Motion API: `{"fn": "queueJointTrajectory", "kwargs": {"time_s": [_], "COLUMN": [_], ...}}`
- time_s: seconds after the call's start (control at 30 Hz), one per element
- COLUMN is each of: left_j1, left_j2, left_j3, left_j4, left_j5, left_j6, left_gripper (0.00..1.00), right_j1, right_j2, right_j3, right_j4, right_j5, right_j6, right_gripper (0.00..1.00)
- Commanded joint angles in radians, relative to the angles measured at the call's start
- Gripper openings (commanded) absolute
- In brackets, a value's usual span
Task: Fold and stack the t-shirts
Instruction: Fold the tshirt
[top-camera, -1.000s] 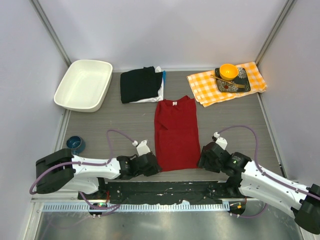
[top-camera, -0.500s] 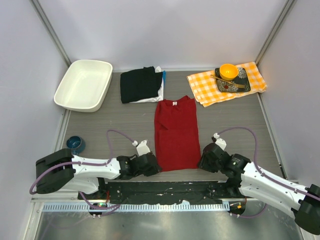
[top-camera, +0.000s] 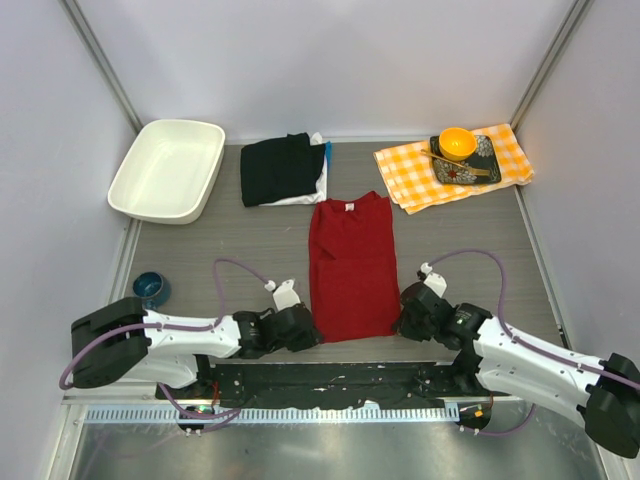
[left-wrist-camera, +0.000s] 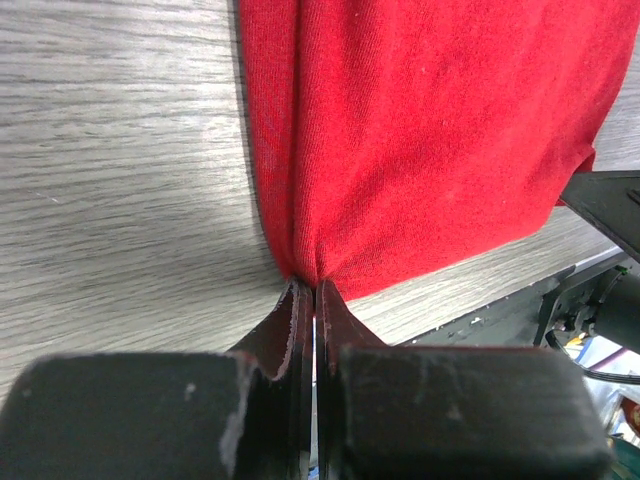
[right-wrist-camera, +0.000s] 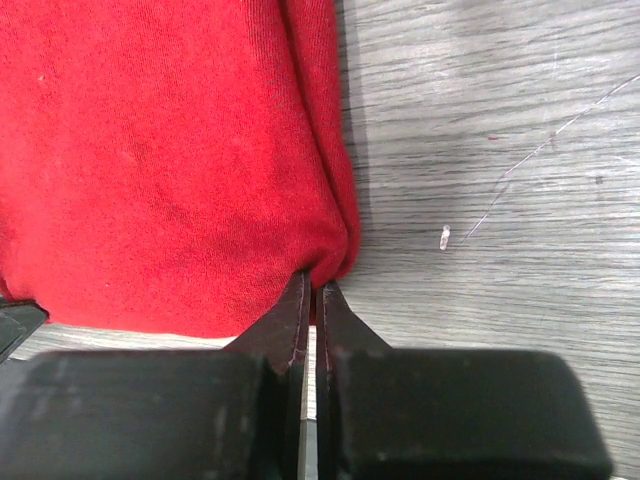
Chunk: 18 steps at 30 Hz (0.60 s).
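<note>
Firmly, our left end effector (left-wrist-camera: 305, 287) and right end effector (right-wrist-camera: 311, 287) each pinch a near corner of the red t-shirt (top-camera: 352, 265). An orange bowl (top-camera: 457, 142) sits on a dark plate (top-camera: 487, 151).

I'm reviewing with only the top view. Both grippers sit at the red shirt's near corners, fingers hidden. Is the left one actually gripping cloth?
Observer: Yes; the left wrist view shows the left gripper shut on the red t-shirt, its corner pinched between the tips.
Operator: And the right?
Observer: The right gripper is likewise shut on its near corner.
Operator: Single layer there?
Observer: No; the right wrist view shows the side edge folded and doubled, lying on the table.
</note>
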<state>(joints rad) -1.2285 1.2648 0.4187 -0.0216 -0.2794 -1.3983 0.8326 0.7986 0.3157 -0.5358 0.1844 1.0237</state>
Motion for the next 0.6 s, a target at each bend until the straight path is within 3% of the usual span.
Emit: {"fn": "queueJointTrajectory", "kwargs": {"time_s": [0.0,0.37,0.57], "left_j1": [0.009,-0.097,-0.06], "left_j2": [-0.03,-0.08,-0.113], "left_j3": [0.04,0.047,0.207], "left_j4": [-0.112,-0.123,-0.259], "left_j5": [-0.043,-0.113,-0.188], "left_j6": [0.067,0.022,0.178], "left_gripper": [0.0,0.0,0.0], "right_j1": [0.008,0.034,0.034], "right_j2": [-0.018,-0.213,-0.103], "right_j3": [0.052,0.068,0.227], "right_j4": [-0.05,-0.139,-0.119], "right_j5": [0.055,0.049,0.13], "right_j6": [-0.033,-0.017,-0.119], "right_gripper": [0.01,0.01,0.01]}}
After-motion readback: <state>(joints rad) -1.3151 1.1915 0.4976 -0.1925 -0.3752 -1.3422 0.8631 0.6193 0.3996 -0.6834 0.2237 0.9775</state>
